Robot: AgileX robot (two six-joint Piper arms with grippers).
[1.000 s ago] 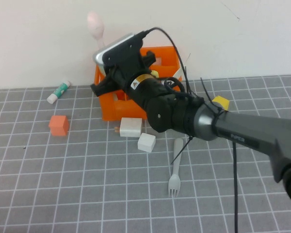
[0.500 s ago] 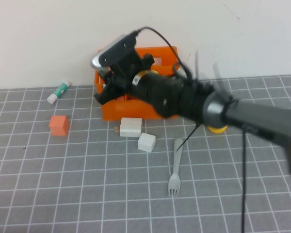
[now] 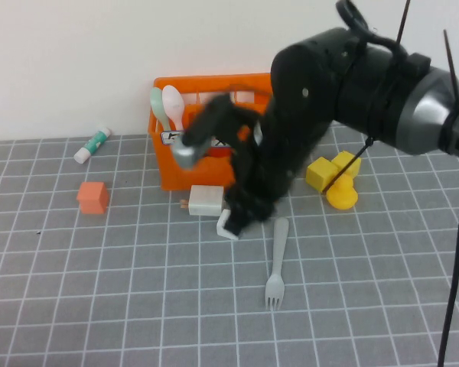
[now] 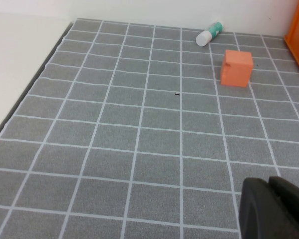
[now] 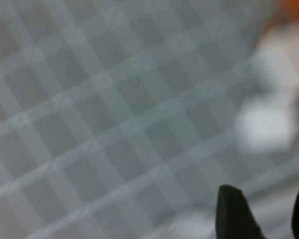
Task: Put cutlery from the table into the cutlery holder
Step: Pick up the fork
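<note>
The orange cutlery holder stands at the back against the wall. A mint-green spoon and a pink spoon stand upright in its left end. A grey fork lies on the tiled table in front of it. My right gripper is well above the table just in front of the holder, beside the fork's handle, blurred by motion. In the right wrist view it is open and empty. My left gripper is shut and empty over bare tiles, out of the high view. The white and yellow knives are hidden.
Two white blocks lie by my right gripper. Yellow blocks sit right of the holder. A small orange cube and a white-and-green tube lie to the left. The table's edge runs beside my left gripper.
My right arm swung from above the holder to well above the table in front of it. The pink spoon it held up now stands in the holder beside the mint spoon.
</note>
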